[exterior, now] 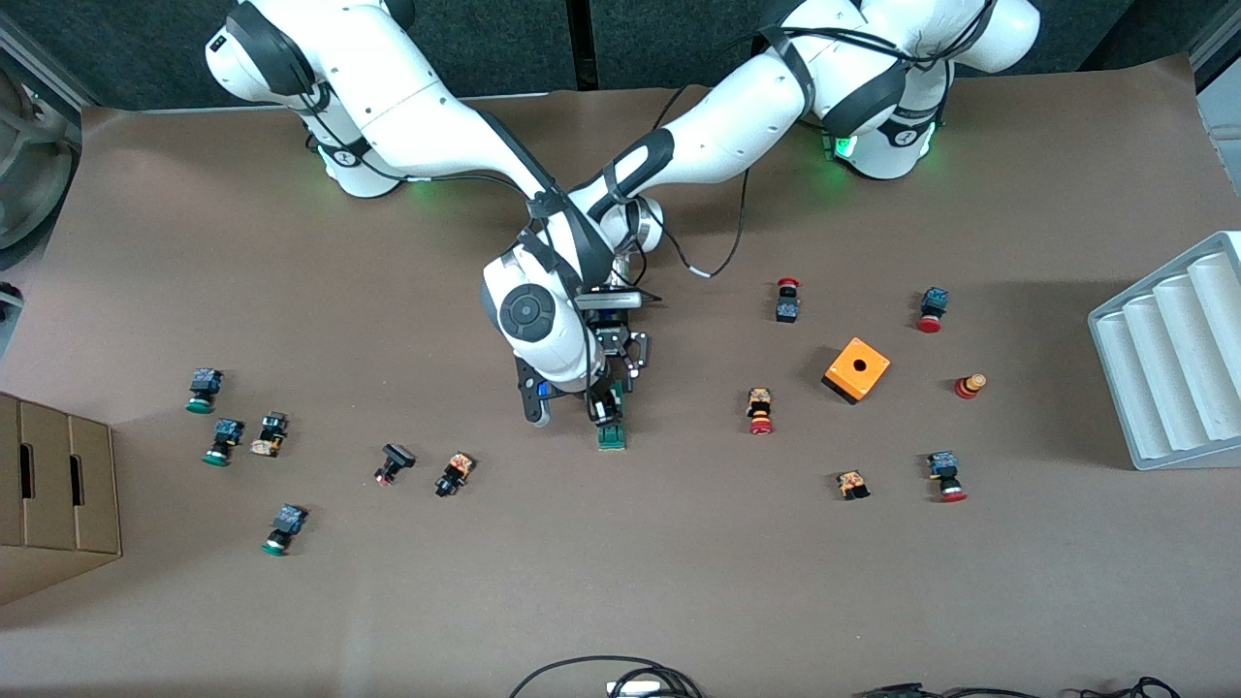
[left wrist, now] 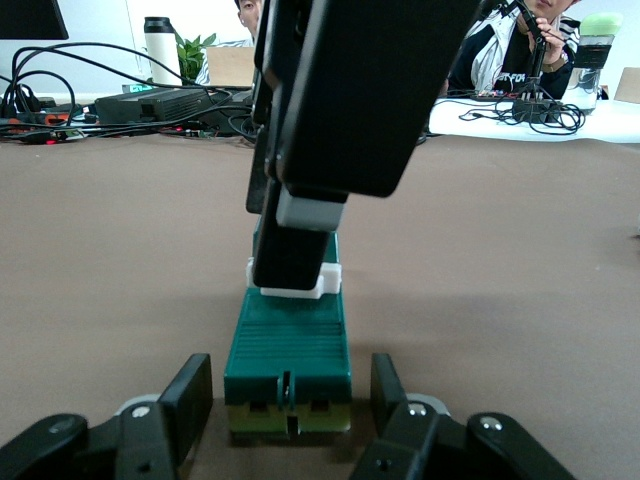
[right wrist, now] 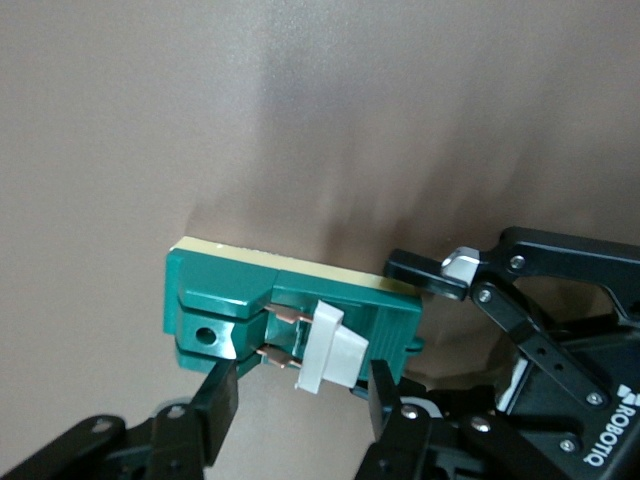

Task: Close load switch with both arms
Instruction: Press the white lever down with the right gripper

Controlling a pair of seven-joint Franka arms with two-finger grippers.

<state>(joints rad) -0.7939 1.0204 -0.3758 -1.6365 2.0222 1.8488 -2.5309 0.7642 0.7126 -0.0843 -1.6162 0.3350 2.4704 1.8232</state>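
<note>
Green load switch [exterior: 612,424] lies flat on the brown table [exterior: 679,582], midway between the two ends, its white piece [right wrist: 331,358] sticking up from the top. My left gripper [left wrist: 290,400] sits low at one end of it, fingers [left wrist: 190,395] part-open, flanking the block with gaps either side, gripping nothing. My right gripper [right wrist: 300,395] comes down from above, fingers [right wrist: 222,392] partly open around the white piece, not clearly clamped. Orange cube [exterior: 857,369] with a hole rests toward the left arm's end; small push-buttons [exterior: 760,410] scattered about; grey tray [exterior: 1173,359] at the table edge
</note>
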